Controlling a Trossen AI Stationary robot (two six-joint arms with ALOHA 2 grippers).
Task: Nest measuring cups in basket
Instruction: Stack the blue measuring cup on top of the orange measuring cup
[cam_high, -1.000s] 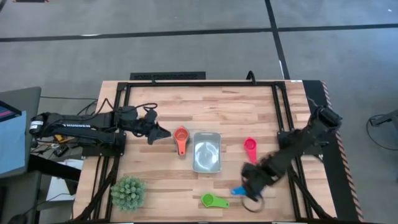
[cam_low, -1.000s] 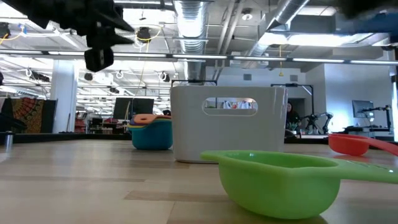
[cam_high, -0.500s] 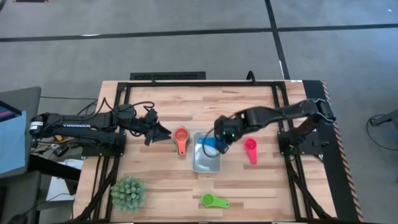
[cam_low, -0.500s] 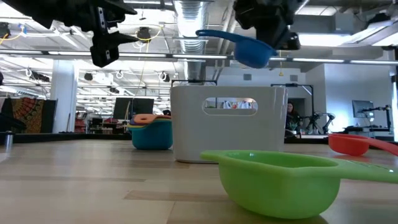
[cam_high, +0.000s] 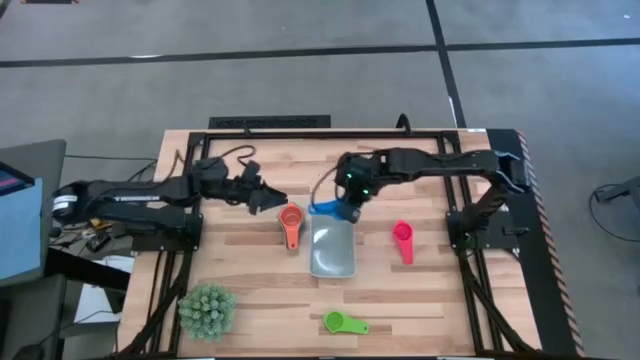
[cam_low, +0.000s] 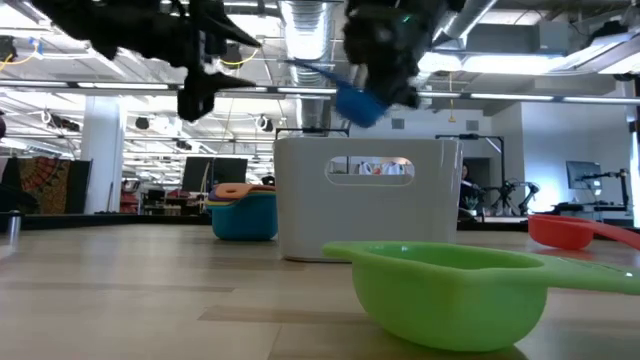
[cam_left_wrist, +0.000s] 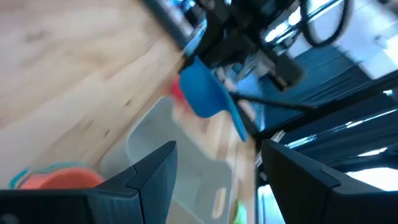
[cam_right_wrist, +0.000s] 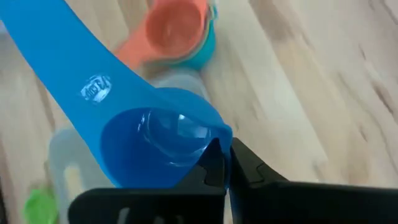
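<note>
i have right gripper (cam_high: 347, 207) clamped on blue cup (cam_high: 331, 207), above far end of basket (cam_high: 333, 250); next hand it to left gripper. left gripper (cam_high: 268, 197) spread, empty, above orange cup (cam_high: 291, 218).

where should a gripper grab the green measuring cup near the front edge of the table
Grip the green measuring cup by its flat handle, probably coming straight down from above. The handle lies level on the table, pointing toward the right arm's side, with open wood all around it.
</note>
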